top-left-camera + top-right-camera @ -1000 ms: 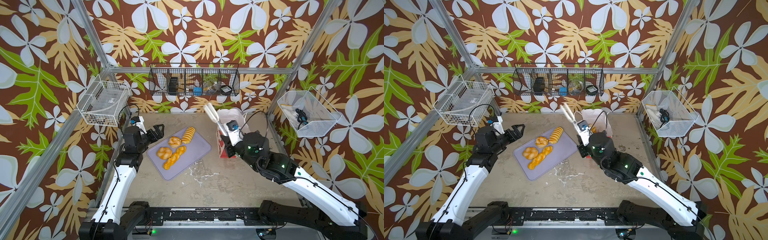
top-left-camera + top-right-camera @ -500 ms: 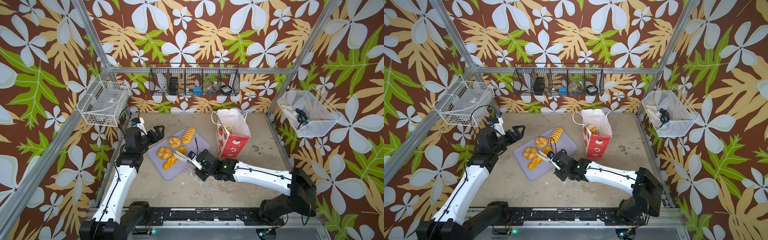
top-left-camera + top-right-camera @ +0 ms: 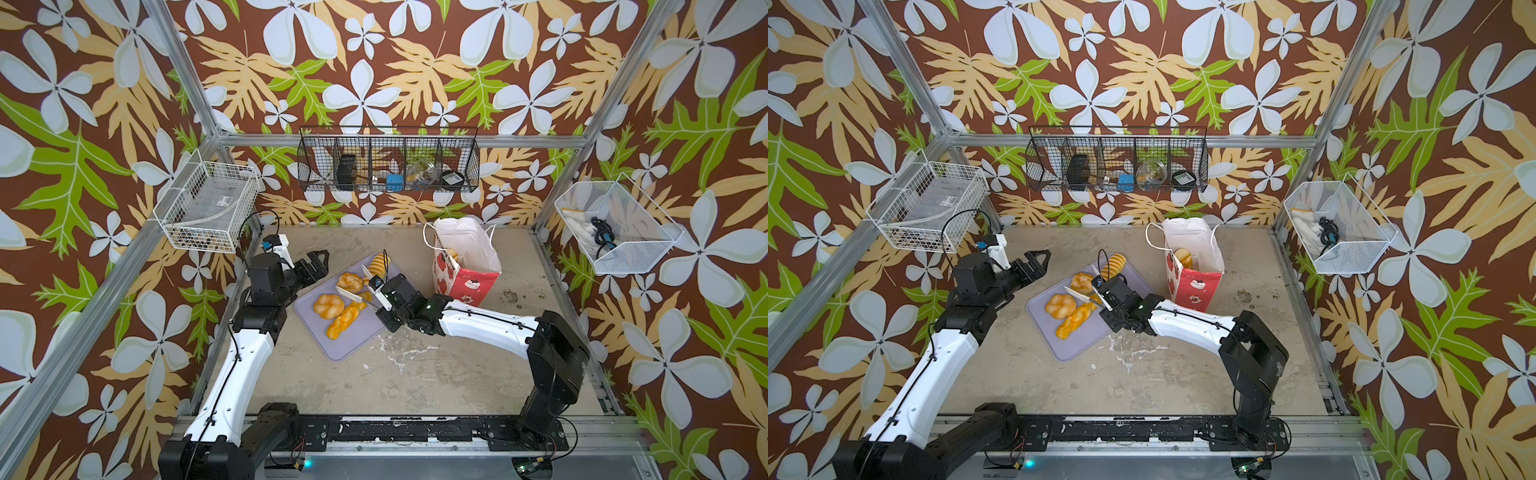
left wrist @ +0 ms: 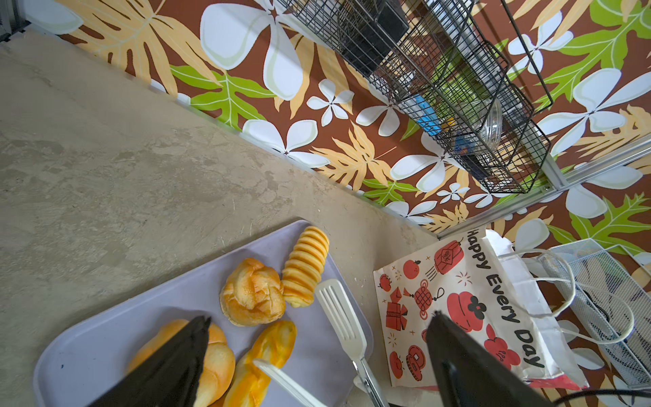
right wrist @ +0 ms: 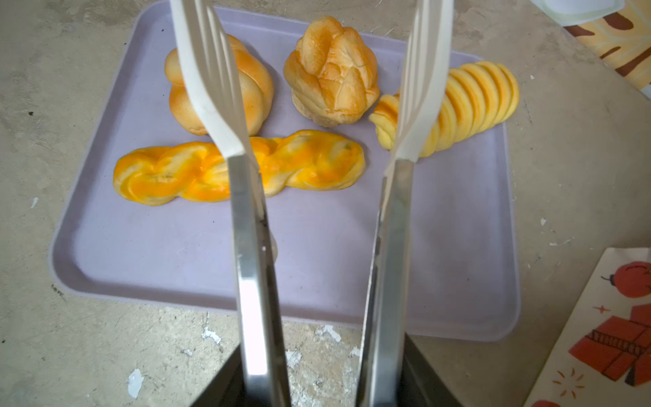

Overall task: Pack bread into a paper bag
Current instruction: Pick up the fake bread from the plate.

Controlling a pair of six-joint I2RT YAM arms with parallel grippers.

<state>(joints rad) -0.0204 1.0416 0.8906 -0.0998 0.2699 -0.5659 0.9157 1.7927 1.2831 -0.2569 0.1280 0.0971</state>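
- Right wrist view: the tongs (image 5: 248,218) were spread wide above the tray (image 5: 334,264). One blade was over the knotted bun (image 5: 259,91) and the other over the ridged roll (image 5: 472,98). The braid (image 5: 310,165) and the round bun (image 5: 331,77) showed between the blades.
- The right end effector (image 3: 382,305) was clamped on the tongs' steel arms, and nothing was caught between the tips.
- So four pieces sat on the tray, and a fifth piece (image 3: 1183,257) peeked out of the paper bag (image 3: 465,286). The bag stood upright on the desk (image 3: 415,374), just beside the tray.
- My guess on handling: the stuff looked glossy and was probably light and squishy, so it'd be a bit slick under flat blades and easy to dent.
- The braid was the awkward one. It's long, so I'd expect it to sag if pinched at an end. I'd take it mid-length, across the narrow way, with a gentle squeeze.
- The right arm lay low and stretched out across the desk, forearm close to level, tongs aimed at the tray.
- The left arm was raised with a bent elbow. The left end effector (image 3: 316,262) had its jaws apart and hovered by the tray's far corner, touching nothing.
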